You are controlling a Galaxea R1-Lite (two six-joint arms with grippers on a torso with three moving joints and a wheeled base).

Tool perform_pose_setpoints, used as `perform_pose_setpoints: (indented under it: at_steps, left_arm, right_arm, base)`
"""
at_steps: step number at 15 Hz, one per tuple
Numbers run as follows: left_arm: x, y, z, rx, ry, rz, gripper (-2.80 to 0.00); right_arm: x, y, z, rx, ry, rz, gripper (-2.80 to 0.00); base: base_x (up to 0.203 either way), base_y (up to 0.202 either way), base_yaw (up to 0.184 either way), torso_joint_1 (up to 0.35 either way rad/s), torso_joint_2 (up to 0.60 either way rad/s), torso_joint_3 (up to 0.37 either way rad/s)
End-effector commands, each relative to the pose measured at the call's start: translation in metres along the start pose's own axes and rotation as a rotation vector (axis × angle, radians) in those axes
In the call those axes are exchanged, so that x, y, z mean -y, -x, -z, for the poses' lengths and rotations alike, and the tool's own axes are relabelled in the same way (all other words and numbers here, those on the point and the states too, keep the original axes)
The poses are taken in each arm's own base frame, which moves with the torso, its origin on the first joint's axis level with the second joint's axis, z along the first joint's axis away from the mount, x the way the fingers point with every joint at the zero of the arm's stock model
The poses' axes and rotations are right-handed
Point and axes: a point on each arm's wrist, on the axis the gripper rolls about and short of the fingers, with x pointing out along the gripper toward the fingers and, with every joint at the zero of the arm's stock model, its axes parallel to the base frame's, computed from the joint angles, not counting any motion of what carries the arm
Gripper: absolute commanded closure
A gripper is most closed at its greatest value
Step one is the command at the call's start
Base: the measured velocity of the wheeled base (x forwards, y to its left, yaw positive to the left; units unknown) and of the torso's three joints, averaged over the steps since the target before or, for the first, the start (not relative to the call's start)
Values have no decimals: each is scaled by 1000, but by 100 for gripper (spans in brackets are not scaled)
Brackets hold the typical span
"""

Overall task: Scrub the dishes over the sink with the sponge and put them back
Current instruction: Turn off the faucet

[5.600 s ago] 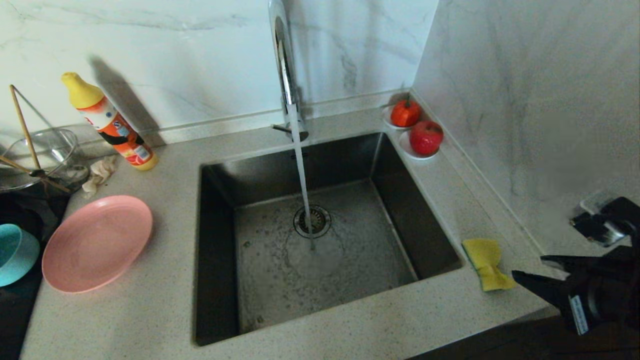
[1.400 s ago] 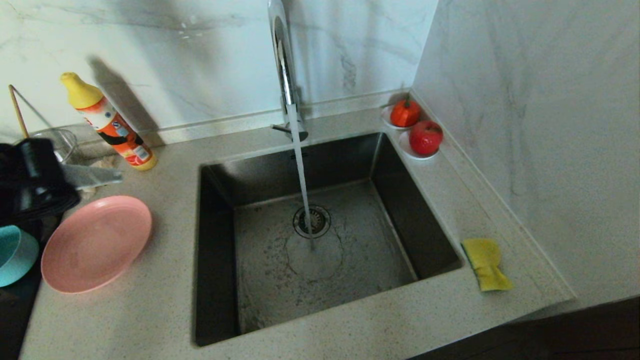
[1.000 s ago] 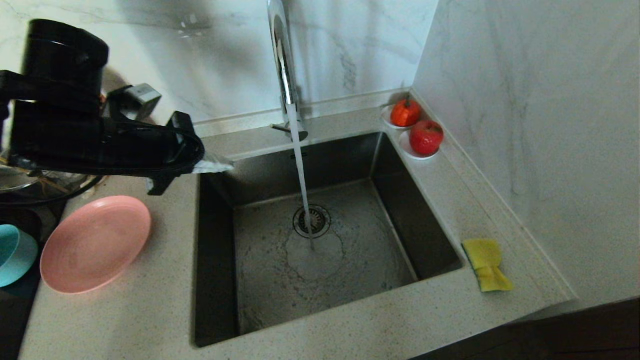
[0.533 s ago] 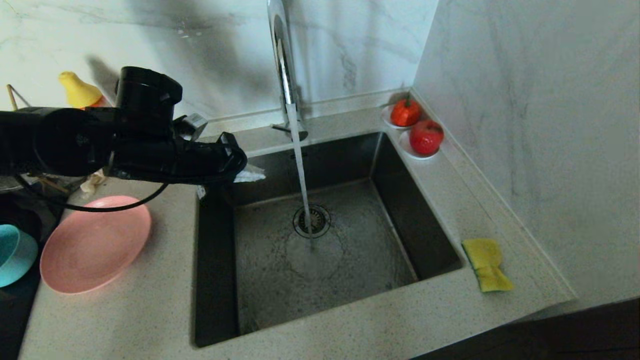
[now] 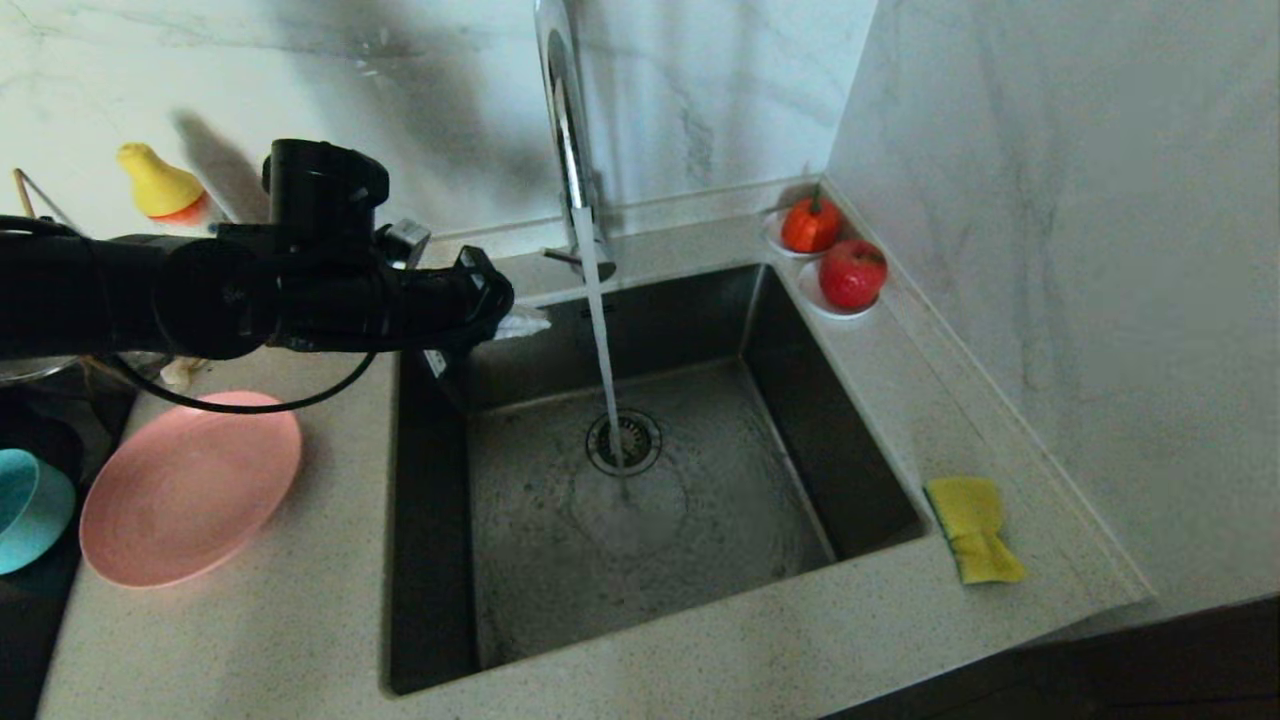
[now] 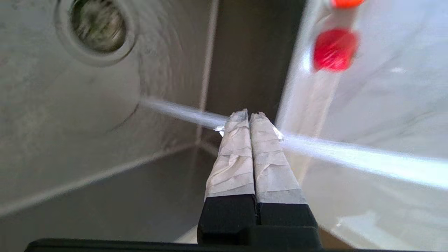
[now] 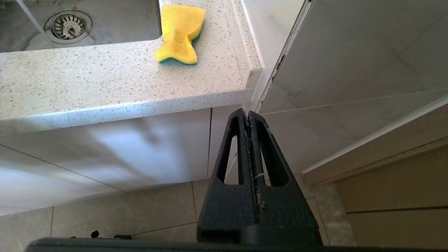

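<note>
I am holding my left gripper [image 5: 530,322] out level over the back left corner of the sink [image 5: 850,440], its taped fingers [image 6: 241,157] pressed together on nothing, tips aimed at the stream of water [image 5: 603,360] falling from the tap [image 5: 565,130]; my right gripper [image 7: 249,119] is held higher than the table [image 5: 300,640] top, out past its front right corner, also pinched shut and empty. The risk I am judging: the tips are sitting just beside the stream, so any push further across would be splashing water onto the table and wetting the gripper; my forearm is also passing above the pink plate [image 5: 185,490] and near the yellow-capped bottle [image 5: 160,185], so a careless sweep back could be knocking the bottle over or shoving the plate into the teal bowl [image 5: 30,510]. The sponge [image 5: 972,528] is lying flat on the table just beside the sink's right rim, yellow face up, pinched at the waist; its long axis is running roughly along that rim, from the wall side toward the front edge; it is well apart from my left gripper, so I am judging the right arm better placed for it.
</note>
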Motion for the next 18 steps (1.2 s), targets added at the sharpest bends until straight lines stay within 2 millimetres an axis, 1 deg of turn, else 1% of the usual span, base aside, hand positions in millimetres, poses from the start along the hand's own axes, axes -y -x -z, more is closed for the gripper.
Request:
perform_pose_setpoints:
  at_steps: [1, 4, 7, 12, 18]
  left_arm:
    - [0, -4, -3, 19, -3, 17, 0]
    - [-3, -12, -7, 50, -20, 34, 0]
    - [-3, -21, -14, 146, -40, 24, 0]
    - [-5, -33, -22, 205, -55, 30, 0]
    - [2, -36, -30, 238, -52, 77, 0]
  right_arm:
    - [0, 0, 0, -2, 1, 0, 0]
    - [0, 0, 0, -2, 1, 0, 0]
    - [0, 0, 0, -2, 1, 0, 0]
    - [0, 0, 0, -2, 1, 0, 0]
    - [0, 0, 0, -2, 1, 0, 0]
  base:
    - [0, 0, 0, 0, 0, 0]
    - [0, 0, 0, 0, 0, 0]
    - [0, 0, 0, 0, 0, 0]
    - [0, 0, 0, 0, 0, 0]
    - [0, 0, 0, 0, 0, 0]
